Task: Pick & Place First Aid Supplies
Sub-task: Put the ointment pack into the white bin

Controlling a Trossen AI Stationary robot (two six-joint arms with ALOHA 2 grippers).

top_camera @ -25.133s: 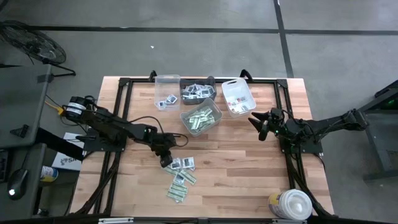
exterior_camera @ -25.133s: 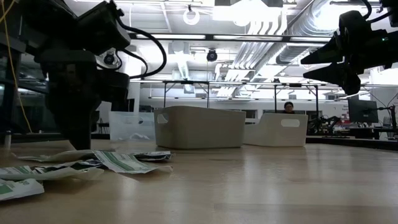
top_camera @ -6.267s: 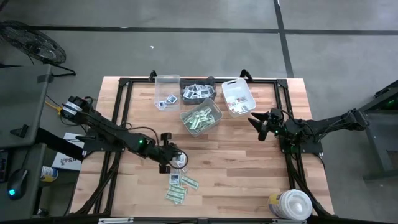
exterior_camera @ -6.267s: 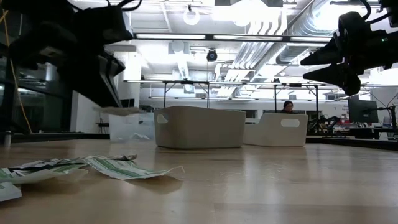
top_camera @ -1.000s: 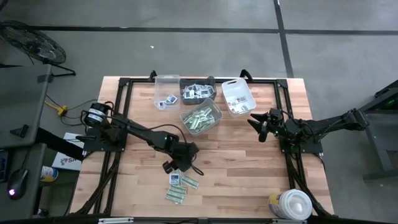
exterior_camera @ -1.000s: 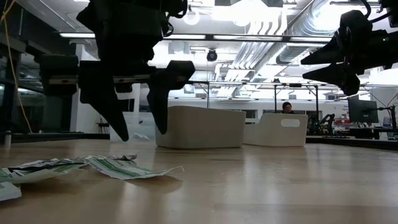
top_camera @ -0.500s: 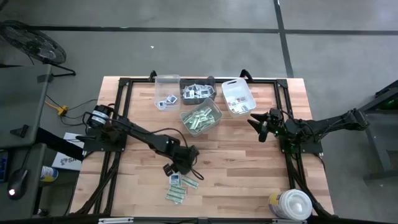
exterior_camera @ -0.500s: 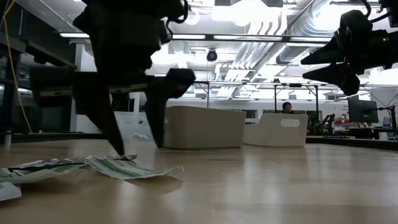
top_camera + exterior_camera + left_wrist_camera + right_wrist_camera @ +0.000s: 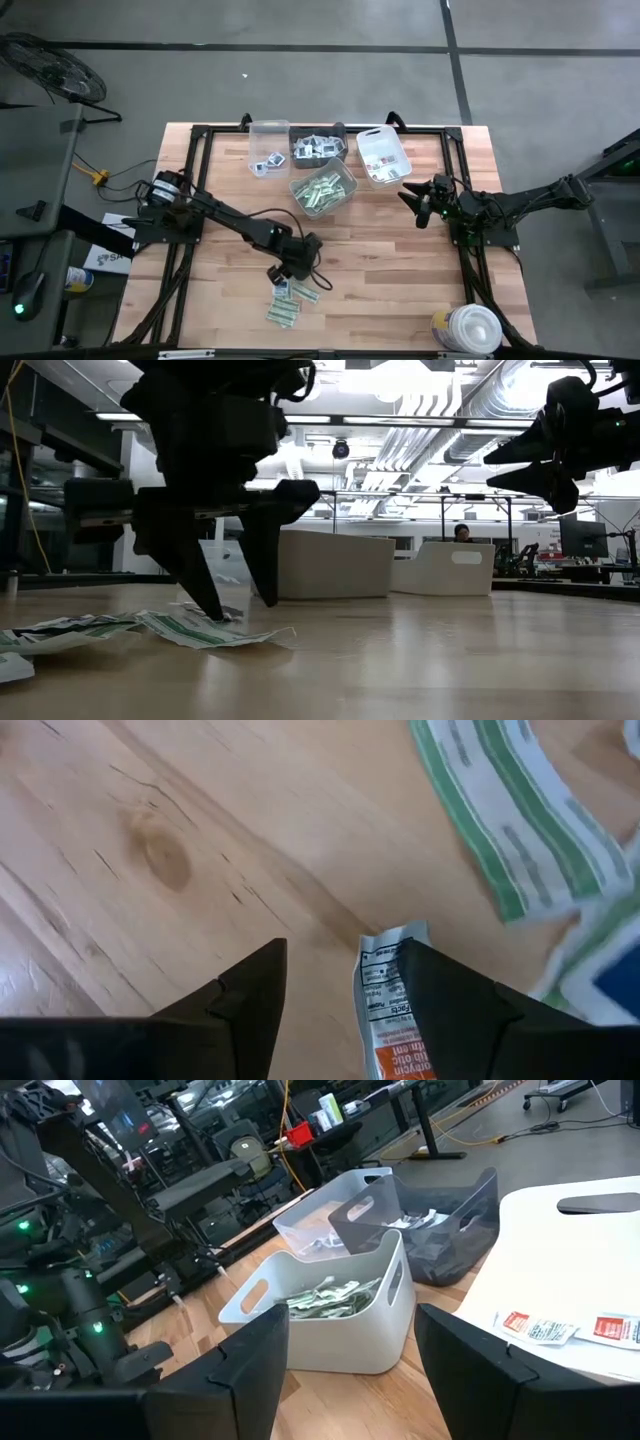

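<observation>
The left gripper (image 9: 279, 276) hangs low over the near-middle of the wooden table (image 9: 400, 290), its 2 fingers (image 9: 195, 565) spread apart and pointing down at the loose pile of packets (image 9: 289, 299). It grasps nothing. Between its tips lies a small white packet with orange print (image 9: 388, 1000), flat on the wood, beside a green-and-white strip (image 9: 505, 815). More packets sit at the far side in 4 bins: a clear bin (image 9: 268, 149), a dark bin (image 9: 318, 147), a white bin of green strips (image 9: 323, 189) and another white bin (image 9: 383, 157). The right gripper (image 9: 414, 199) waits in the air at the right, fingers spread, empty. A round white tub (image 9: 470, 328) stands at the near right corner.
</observation>
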